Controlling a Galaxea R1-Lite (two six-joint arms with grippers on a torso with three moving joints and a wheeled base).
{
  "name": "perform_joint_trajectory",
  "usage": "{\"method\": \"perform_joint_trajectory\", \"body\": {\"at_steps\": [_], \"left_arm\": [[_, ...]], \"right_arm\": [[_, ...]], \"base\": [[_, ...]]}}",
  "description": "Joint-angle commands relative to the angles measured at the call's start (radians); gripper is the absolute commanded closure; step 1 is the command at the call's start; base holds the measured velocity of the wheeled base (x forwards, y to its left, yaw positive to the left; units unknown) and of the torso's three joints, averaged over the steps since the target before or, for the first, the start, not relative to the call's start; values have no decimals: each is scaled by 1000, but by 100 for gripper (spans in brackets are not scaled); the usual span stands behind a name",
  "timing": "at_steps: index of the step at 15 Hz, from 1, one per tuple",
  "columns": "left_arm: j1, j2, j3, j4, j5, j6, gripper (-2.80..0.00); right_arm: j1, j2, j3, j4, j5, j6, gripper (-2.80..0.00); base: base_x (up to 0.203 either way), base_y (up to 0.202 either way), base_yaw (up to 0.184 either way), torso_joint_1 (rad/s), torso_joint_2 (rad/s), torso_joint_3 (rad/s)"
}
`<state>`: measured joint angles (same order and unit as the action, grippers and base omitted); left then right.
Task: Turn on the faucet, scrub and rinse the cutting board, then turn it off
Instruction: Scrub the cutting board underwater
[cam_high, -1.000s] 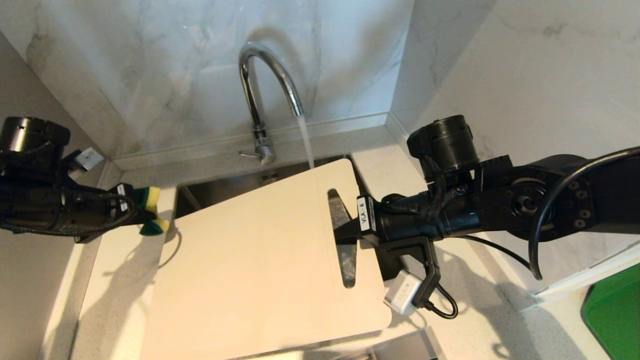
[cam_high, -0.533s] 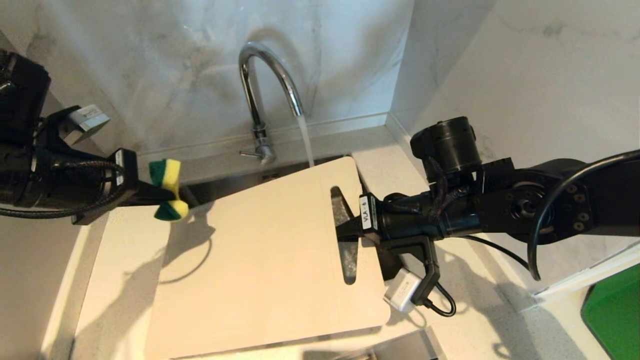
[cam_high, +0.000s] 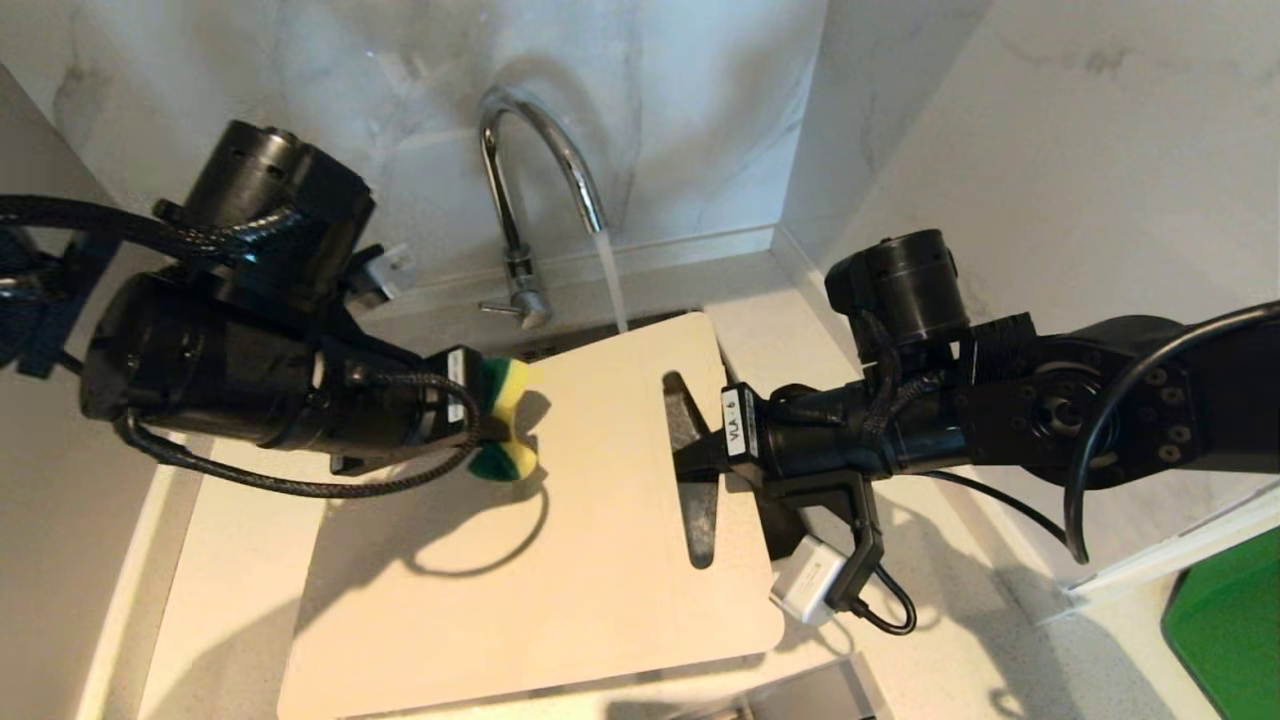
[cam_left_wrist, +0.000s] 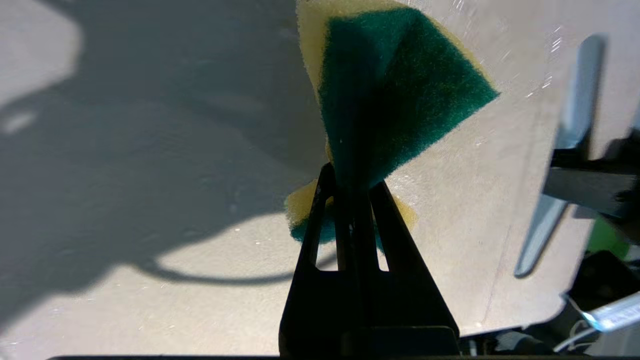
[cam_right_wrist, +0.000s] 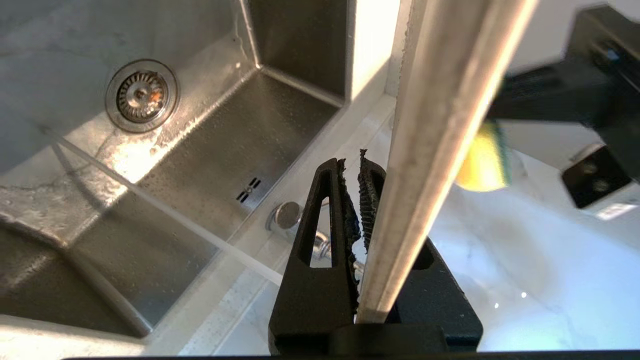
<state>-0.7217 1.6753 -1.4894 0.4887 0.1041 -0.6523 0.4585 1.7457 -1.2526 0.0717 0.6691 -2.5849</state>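
Cutting board (cam_high: 560, 520): a flat, pale board with round corners and a long slot near its right end. It is held up over the sink and tilted, with the far edge higher. It hides most of the sink in the head view.
Right gripper (cam_high: 690, 462): it reaches in from the right and is pinched tight on the board's edge next to the slot. In the right wrist view the board's thin edge (cam_right_wrist: 425, 150) runs between the two black fingers (cam_right_wrist: 320, 220).
Left gripper (cam_high: 480, 425): it comes in from the left and hangs over the far left part of the board. Its fingers are squeezed together on a sponge.
Sponge (cam_high: 505, 420): green and yellow, squashed in the middle so both ends puff out. It is just above the board. I cannot tell if it touches.
Faucet (cam_high: 530, 190): a tall shiny tap with a curved neck, behind the board. Water (cam_high: 612, 285) runs down from the spout and goes behind the board's far edge.
Sink (cam_right_wrist: 210, 150): shiny metal, wet, with a round drain (cam_right_wrist: 141, 95).
Counter (cam_high: 950, 620): pale stone around the sink.
Green thing (cam_high: 1230, 640): flat and bright, at the near right corner.
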Motion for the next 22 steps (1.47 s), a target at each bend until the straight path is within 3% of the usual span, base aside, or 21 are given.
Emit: {"method": "perform_joint_trajectory", "body": {"at_steps": [1, 7, 11, 16, 22], "left_arm": [[-32, 56, 20, 1, 16, -12, 0], [-11, 32, 99, 0, 32, -21, 0], [54, -13, 243, -72, 28, -19, 0], [220, -43, 442, -221, 11, 26, 0], [497, -64, 540, -279, -146, 141, 0]], "right_arm": [[-1, 1, 1, 0, 4, -15, 0], [-14, -9, 1, 0, 4, -14, 0], [-14, -8, -1, 0, 4, -14, 0], [-14, -8, -1, 0, 6, -12, 0], [-14, -8, 18, -56, 7, 17, 0]], "base": [[0, 0, 0, 0, 0, 0], [0, 0, 0, 0, 0, 0], [0, 0, 0, 0, 0, 0], [0, 0, 0, 0, 0, 0], [0, 0, 0, 0, 0, 0]]}}
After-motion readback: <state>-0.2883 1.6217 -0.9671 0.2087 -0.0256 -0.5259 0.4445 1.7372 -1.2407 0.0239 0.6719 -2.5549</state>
